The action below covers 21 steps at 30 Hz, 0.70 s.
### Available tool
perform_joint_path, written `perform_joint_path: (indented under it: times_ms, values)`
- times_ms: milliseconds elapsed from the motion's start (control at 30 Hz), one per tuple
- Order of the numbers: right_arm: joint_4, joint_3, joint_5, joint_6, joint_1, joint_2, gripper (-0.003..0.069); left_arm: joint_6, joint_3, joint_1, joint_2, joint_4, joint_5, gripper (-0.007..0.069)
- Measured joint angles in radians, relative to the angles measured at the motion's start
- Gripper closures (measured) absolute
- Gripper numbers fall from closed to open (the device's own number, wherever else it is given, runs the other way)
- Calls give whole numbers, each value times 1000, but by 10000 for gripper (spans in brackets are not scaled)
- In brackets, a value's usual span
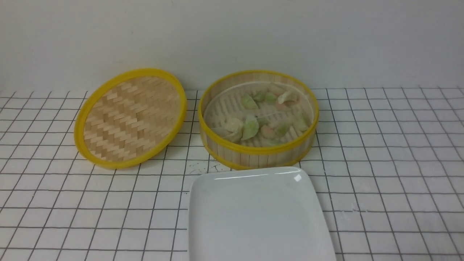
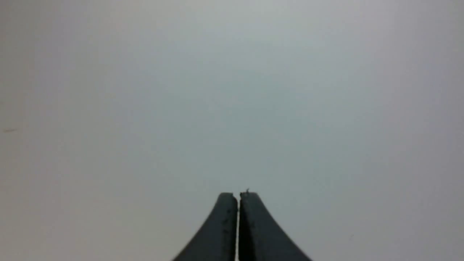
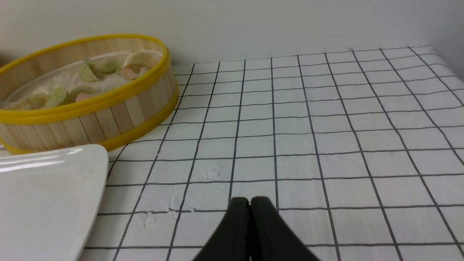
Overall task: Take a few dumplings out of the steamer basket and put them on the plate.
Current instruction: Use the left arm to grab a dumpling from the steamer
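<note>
Gridded white tabletop [image 1: 391, 152] spread open right of the round bamboo steamer basket [image 1: 253, 157], just beside the glossy white plate [image 1: 253, 217]; left gripper [image 2: 238, 195] and right gripper [image 3: 249, 200] pinched closed.

Closed right hand [image 3: 250, 200] above gridded table [image 3: 326, 127]; steamer basket [image 3: 108, 112] beside plate [image 3: 47, 195].

plate [image 1: 259, 217] cropped at its near side, steamer basket [image 3: 108, 116] partly cropped
</note>
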Motion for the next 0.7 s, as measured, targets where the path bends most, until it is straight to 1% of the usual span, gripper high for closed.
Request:
perform_joint_path:
  times_ms: [33,100,133,233,300,333,367,400,533,567,600,667,700]
  values:
    - [0,0,0,0,0,0,675,-31,-43,0,14,0,11,631]
    - [11,0,-4,3,0,0,675,-87,-134,0,66,14,93,631]
    - [48,1,-22,23,0,0,675,-113,-214,0,106,47,183,631]
    - [215,8,-124,91,0,0,675,-168,-436,-8,266,178,475,631]
    - [327,8,-201,126,0,0,675,-173,-557,-23,370,246,625,631]
    - [390,8,-261,139,0,0,675,-166,-630,-39,451,281,755,631]
    - [425,8,-282,141,0,0,675,-154,-699,-54,520,302,841,631]
    - [458,8,-318,141,0,0,675,-126,-762,-71,589,315,963,631]
    - [512,8,-407,135,0,0,675,2,-924,-134,839,309,1250,631]
    - [514,8,-411,135,0,0,675,2,-929,-138,839,308,1250,631]
    - [530,8,-446,135,0,0,675,61,-959,-165,936,292,1304,631]
    - [558,6,-465,135,0,0,675,134,-979,-199,1041,281,1326,631]
    - [575,-22,-409,137,0,0,675,203,-1000,-227,1132,268,1332,631]
